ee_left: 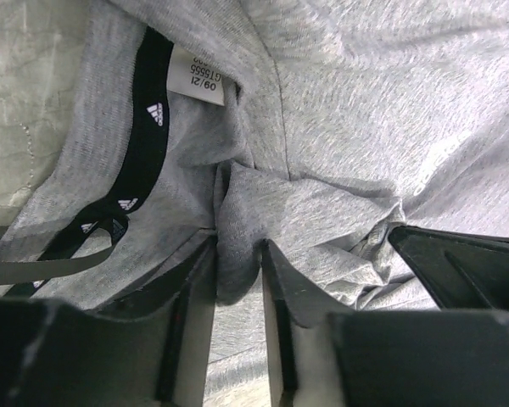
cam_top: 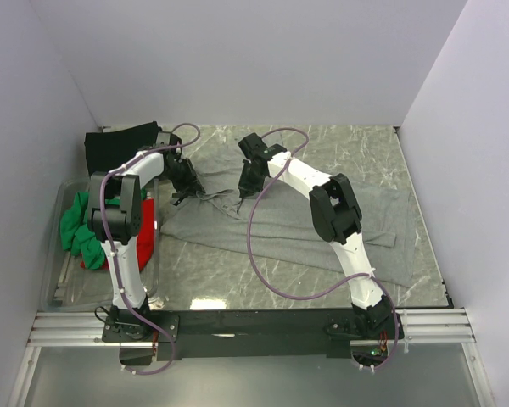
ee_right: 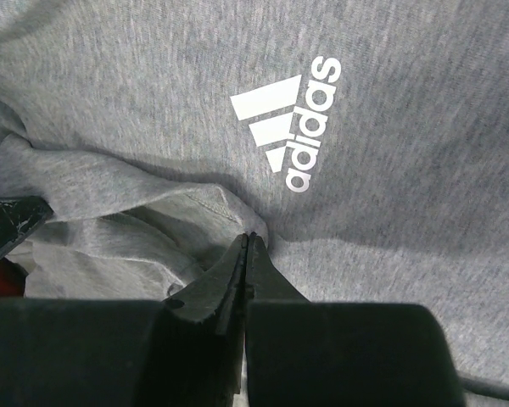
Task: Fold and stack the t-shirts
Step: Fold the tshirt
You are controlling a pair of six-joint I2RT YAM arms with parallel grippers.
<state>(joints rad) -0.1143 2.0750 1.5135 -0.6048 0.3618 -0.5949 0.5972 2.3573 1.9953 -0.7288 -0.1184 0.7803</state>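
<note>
Right, grey t-shirt (cam_top: 322, 225) lies spread on the table (cam_top: 348, 148), rumpled. Its long axis runs left to right, collar (ee_left: 148, 110) end at left-centre, the rest trailing right. Both claws sit at that collar end, near each other, with the body of the shirt off to their right.

Left gripper (ee_left: 237, 246) has its part-open jaws around a bunched ridge of grey fabric just beside the dark inner collar. Right gripper (ee_right: 246, 242) has its jaws pressed together on a thin fold edge just below the white logo (ee_right: 293, 119), apparently pinching it.

Judgement: next move likely lifts or drags along that axis.

Clear bin (cam_top: 55, 288) at left holds the green t-shirt (cam_top: 75, 222) and red t-shirt (cam_top: 148, 212). Black t-shirt (cam_top: 119, 146) lies on the table behind the bin.
</note>
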